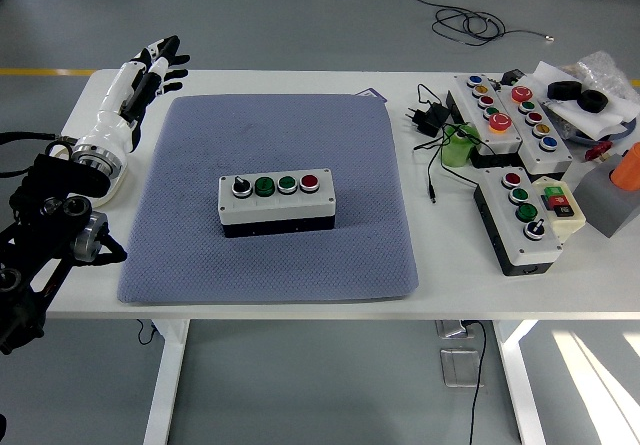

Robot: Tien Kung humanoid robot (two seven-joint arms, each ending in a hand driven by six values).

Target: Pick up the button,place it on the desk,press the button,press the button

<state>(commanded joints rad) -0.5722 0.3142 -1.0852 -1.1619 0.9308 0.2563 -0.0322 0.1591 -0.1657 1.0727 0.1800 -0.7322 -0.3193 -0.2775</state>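
Observation:
A white button box (278, 204) with a black base lies in the middle of the blue-grey mat (270, 245). Its top carries a black knob, two green buttons and one red button in a row. My left hand (150, 65) is white with black fingertips. It is raised over the table's far left, well away from the box, with fingers stretched out and holding nothing. My right arm does not show.
Several other button boxes (500, 110) (524, 217) lie at the right with a black plug and cable (432, 125) and a green cup (461, 146). An orange object (628, 168) and black rolls (580, 95) sit at the far right.

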